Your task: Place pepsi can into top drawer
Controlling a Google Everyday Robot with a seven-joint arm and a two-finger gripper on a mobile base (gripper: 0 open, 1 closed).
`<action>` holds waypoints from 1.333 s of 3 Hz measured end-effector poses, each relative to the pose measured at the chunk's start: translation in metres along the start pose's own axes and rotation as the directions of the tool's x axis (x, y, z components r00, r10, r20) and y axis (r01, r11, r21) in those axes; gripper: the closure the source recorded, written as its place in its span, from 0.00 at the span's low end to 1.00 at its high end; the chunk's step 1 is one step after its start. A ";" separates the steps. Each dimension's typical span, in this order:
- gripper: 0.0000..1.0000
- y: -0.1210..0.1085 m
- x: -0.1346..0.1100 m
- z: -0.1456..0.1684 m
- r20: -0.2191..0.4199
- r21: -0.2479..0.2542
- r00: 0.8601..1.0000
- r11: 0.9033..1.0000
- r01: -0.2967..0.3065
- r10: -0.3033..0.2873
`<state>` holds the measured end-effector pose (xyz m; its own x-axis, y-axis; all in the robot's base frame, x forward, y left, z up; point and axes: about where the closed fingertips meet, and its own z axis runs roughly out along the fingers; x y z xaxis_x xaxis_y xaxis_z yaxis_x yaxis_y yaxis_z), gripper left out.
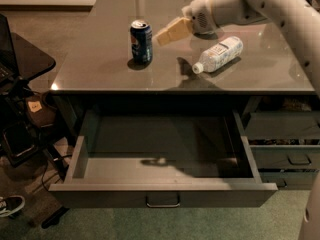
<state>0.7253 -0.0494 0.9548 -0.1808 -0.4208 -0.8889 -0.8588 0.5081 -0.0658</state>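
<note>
The gripper (169, 31) hangs above the table at 2 o'clock from the can (141, 41), and the arm (280, 9) behind it runs out past the top and right edges. The print on the bottle (218, 54) cannot be read, and the small drawers (287, 159) at 3 o'clock from the open drawer (162, 196) are cut by the right edge. At 9 o'clock a black stand (27, 59) and, lower, a shoe (10, 205) are cropped by the left edge.

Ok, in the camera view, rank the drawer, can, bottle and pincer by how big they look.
1. Drawer, by far the largest.
2. Bottle, lying on its side.
3. Can and pincer look about alike, so I won't rank them. The pincer hangs between can and bottle.
</note>
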 end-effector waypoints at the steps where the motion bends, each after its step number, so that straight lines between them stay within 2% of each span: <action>1: 0.00 0.005 -0.014 0.033 0.066 0.028 0.998 0.999 0.019 -0.021; 2: 0.00 0.002 -0.017 0.035 0.080 0.042 0.997 0.999 0.017 -0.021; 3: 0.00 0.009 -0.004 0.056 0.076 0.010 0.997 1.000 -0.003 0.002; 4: 0.00 0.026 0.007 0.087 0.100 -0.046 0.994 0.998 -0.045 0.050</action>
<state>0.7434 0.0268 0.9074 -0.1742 -0.3175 -0.9321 -0.8709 0.4915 -0.0046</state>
